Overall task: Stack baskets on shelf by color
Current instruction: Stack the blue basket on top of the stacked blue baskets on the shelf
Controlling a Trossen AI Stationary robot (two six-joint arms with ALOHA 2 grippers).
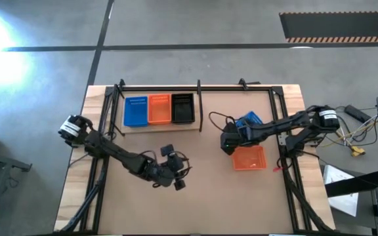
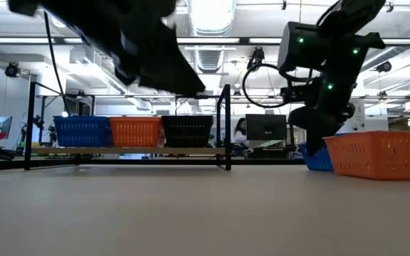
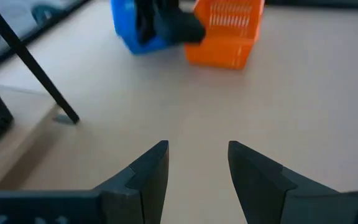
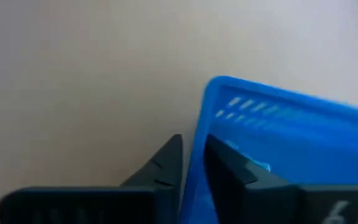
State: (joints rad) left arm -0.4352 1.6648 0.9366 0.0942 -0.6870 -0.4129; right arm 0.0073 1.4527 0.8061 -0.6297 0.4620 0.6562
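Note:
On the pale shelf at the far left stand a blue basket, an orange basket and a black basket, side by side on their bottoms. At the right, a second blue basket lies askew, and an orange basket rests on the tabletop just nearer. My right gripper is shut on that blue basket's wall. My left gripper hovers open over the middle of the table, nothing between its fingers. My right gripper pinches the blue basket's wall close to a corner, at the basket's end toward the table's left. One finger is outside the wall and one inside. The fingers slant down from above. Whether the basket is lifted, I cannot tell.
Thin black rods frame the shelf and run along the table's sides. Cables lie off the right edge. Bare brown tabletop stretches across the middle and near side.

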